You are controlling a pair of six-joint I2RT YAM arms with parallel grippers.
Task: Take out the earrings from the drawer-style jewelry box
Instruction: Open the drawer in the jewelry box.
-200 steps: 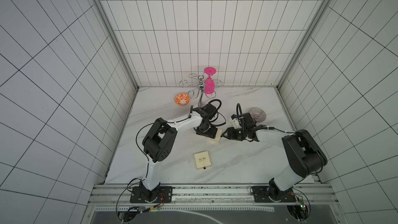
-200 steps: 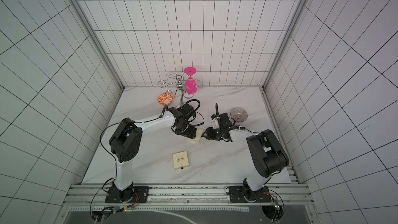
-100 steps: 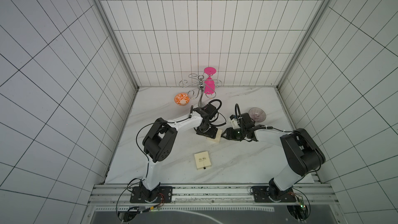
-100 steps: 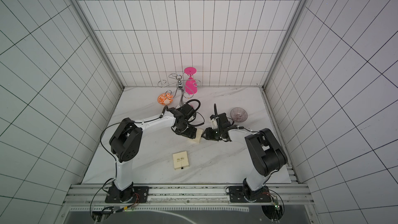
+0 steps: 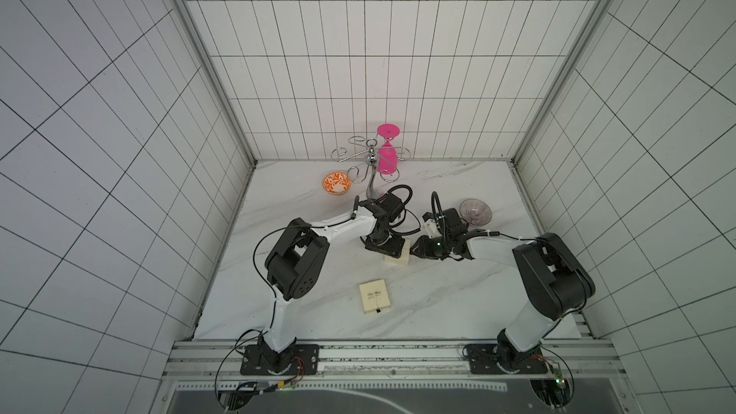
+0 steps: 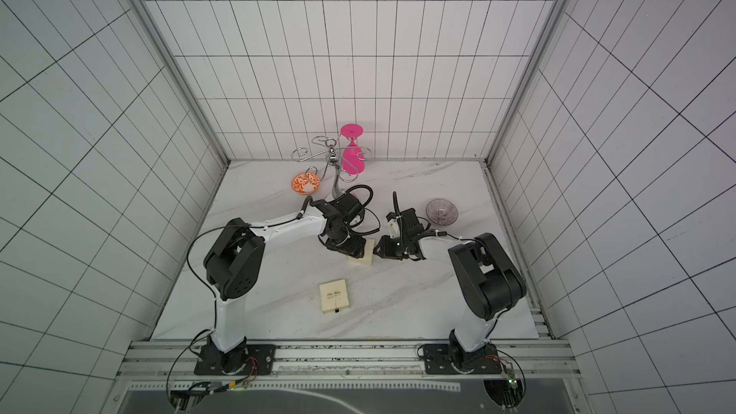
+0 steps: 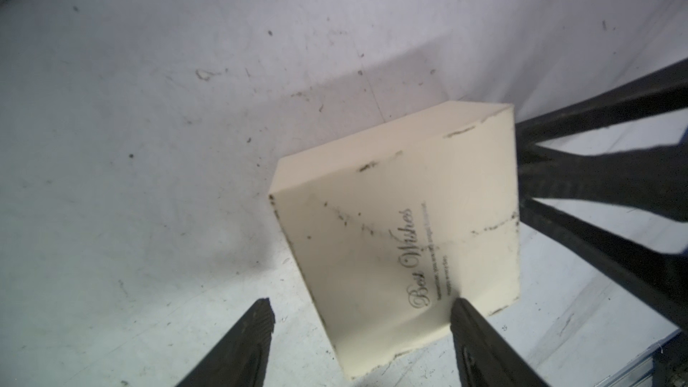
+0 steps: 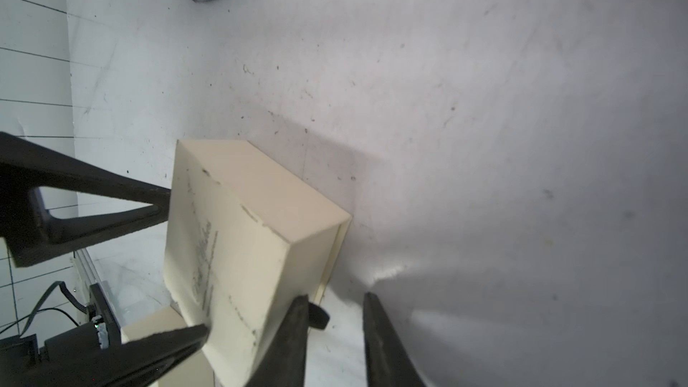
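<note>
The left gripper (image 7: 361, 303) stands wide over the cream box (image 7: 391, 225). One finger (image 7: 480, 340) rests on the printed lid near its edge. The other finger (image 7: 245, 344) sits beside the box, with bare table (image 7: 149, 143) showing between them. It seems to press the box down rather than clamp it, though the slanted wrist view leaves that unsure.

The right gripper (image 8: 335, 295) faces it from the opposite side of the box, its jaws narrow but with a gap between them. The black pull tab (image 8: 321, 317) lies in that gap, touching one finger (image 8: 290, 336) and clear of the other. The drawer (image 8: 337, 255) peeks just out of the box, right in front of those fingertips. The earrings are hidden in every view.

In both top views the two grippers meet tip to tip at the box. A second cream box (image 5: 375, 296) lies well apart from both grippers, toward the arm bases. A purple bowl (image 5: 475, 213) sits near, behind the right wrist.
</note>
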